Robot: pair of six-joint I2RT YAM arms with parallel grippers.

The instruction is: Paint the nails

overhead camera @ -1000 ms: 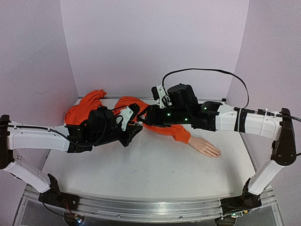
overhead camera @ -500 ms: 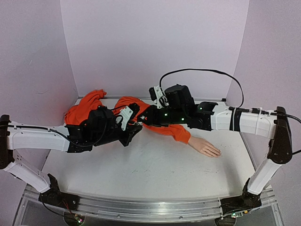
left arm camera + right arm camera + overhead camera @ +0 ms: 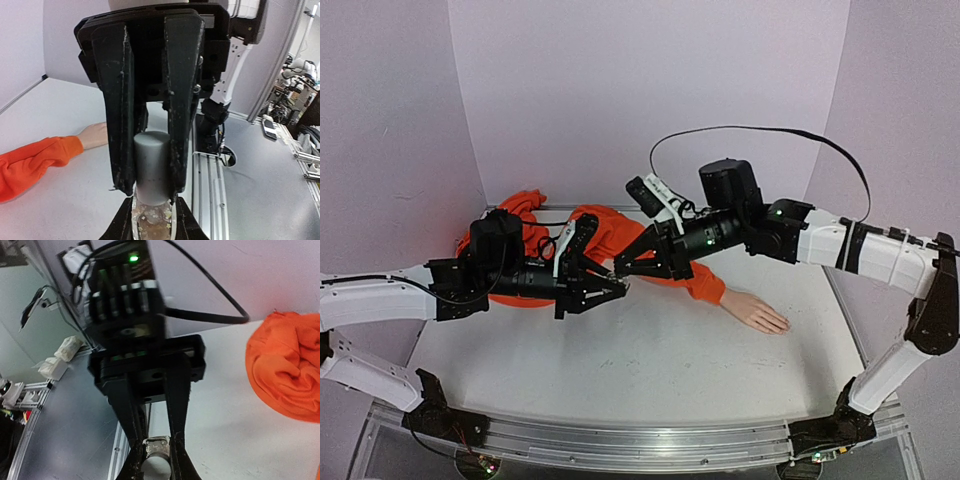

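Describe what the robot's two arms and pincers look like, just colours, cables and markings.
The left arm and right arm are white tubular links with bulky black housings towards the wrists. The left pincer and right pincer are black; the right one's long tapering fingers are flecked with pale scuffs. A black cable arches over the right arm, which shows small green lights.

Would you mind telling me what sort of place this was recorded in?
Probably a robotics lab: a white table boxed in by plain lilac panels, two white-and-black arms bolted to an aluminium rail, and cluttered equipment benches beyond.
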